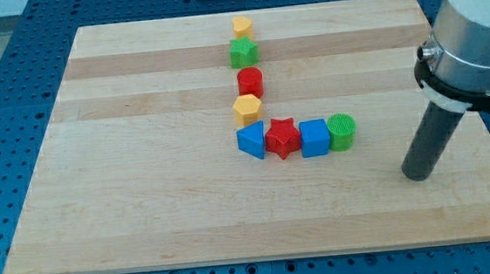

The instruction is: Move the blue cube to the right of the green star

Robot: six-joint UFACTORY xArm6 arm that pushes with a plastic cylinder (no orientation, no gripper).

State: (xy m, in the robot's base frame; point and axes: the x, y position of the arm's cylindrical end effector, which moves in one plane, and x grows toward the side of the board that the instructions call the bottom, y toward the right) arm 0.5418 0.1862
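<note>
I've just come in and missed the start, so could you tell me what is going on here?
A single arm with a dark rod is pushing small blocks on a wooden board. My tip rests at the view's right, apart from every block. The blue cube sits in a bottom row between a red star and a green cylinder, not yet beside the green star near the view's top.

The blue cube is sitting flat on the board, near the view's middle. The green star is lying well apart from it, up near the view's top.
</note>
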